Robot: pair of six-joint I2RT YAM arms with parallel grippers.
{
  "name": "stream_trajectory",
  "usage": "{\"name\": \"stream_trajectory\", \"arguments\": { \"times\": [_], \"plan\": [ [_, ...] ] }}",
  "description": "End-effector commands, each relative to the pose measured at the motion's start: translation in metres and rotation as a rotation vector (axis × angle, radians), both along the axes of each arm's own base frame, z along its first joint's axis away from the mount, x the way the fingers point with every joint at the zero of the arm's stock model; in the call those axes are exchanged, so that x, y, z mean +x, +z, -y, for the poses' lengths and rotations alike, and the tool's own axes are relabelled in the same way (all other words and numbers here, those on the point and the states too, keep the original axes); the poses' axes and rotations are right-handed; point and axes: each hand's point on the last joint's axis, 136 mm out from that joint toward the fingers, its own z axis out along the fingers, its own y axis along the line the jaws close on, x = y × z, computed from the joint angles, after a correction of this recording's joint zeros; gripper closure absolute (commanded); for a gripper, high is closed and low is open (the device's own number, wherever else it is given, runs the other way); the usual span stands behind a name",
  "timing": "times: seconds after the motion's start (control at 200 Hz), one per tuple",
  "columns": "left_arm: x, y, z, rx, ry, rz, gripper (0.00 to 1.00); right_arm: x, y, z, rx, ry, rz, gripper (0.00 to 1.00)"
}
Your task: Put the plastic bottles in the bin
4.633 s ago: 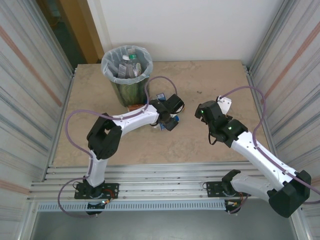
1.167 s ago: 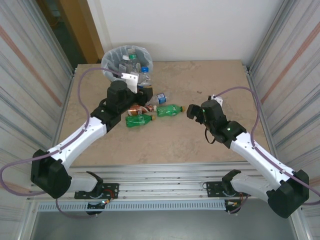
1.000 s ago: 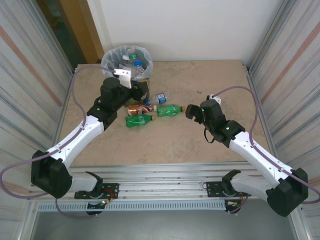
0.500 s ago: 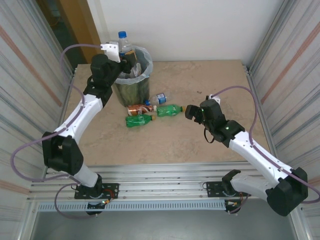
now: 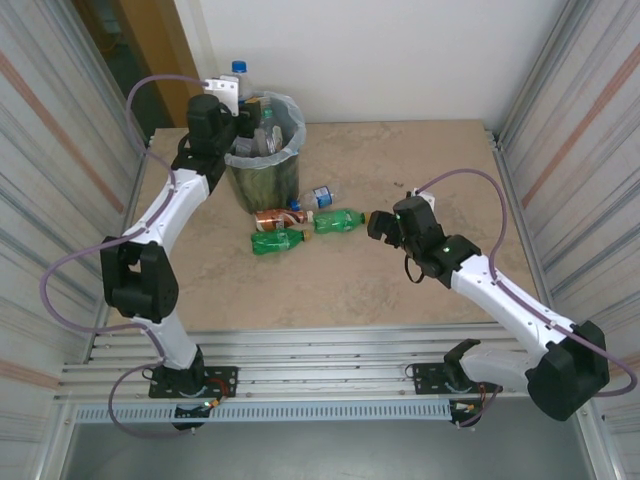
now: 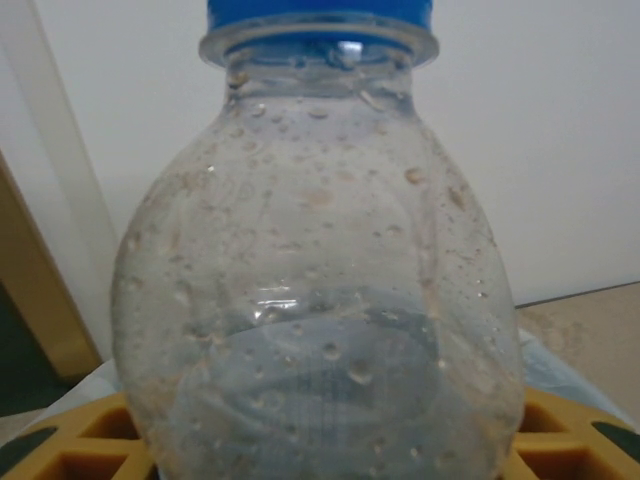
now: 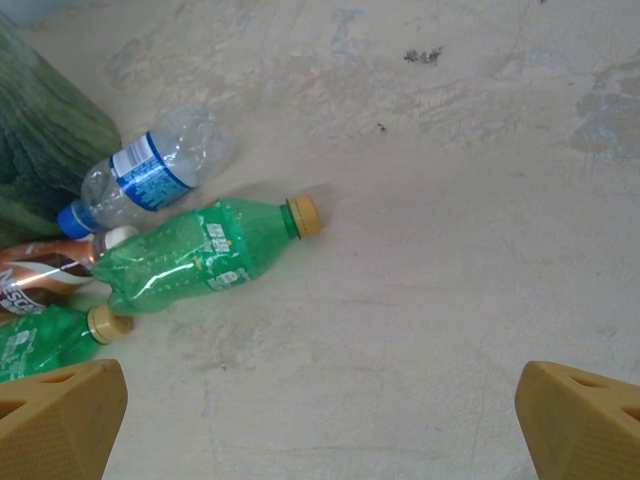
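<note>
Top external: bottle now above bin

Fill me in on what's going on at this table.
Two robot arms are clearing plastic bottles into the bin. The left gripper holds a clear blue-capped bottle upright, raised by the bin's rim and not yet dropped in. The right gripper is open and hovers just right of a green bottle. That one lies on the table by the bin with a clear blue-labelled bottle, a brown bottle and a second green bottle.
</note>
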Motion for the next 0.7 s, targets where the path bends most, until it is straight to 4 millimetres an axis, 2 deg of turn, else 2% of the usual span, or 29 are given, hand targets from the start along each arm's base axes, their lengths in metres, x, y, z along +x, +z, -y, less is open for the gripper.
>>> {"name": "stream_trajectory", "arguments": {
  "times": [0.0,0.17,0.341,0.456,0.541,0.696],
  "plan": [
    [0.008,0.001,-0.014,0.072,0.054,0.002,0.48,0.007,0.012,0.000,-0.005,-0.001,0.023,0.02],
    [0.015,-0.014,-0.020,0.113,0.083,-0.028,0.37,0.009,0.012,-0.003,-0.003,0.004,0.019,0.02],
    [0.020,-0.022,-0.025,0.146,0.108,-0.050,0.35,0.008,0.011,-0.003,-0.003,0.003,0.016,0.02],
    [0.020,-0.023,-0.026,0.154,0.113,-0.054,0.28,0.007,0.012,-0.002,-0.003,0.001,0.018,0.02],
    [0.020,-0.022,-0.028,0.161,0.123,-0.057,0.19,0.007,0.013,-0.002,0.000,0.002,0.021,0.02],
    [0.019,-0.017,-0.030,0.168,0.133,-0.050,0.17,0.007,0.012,-0.002,0.000,0.002,0.019,0.02]
  ]
}}
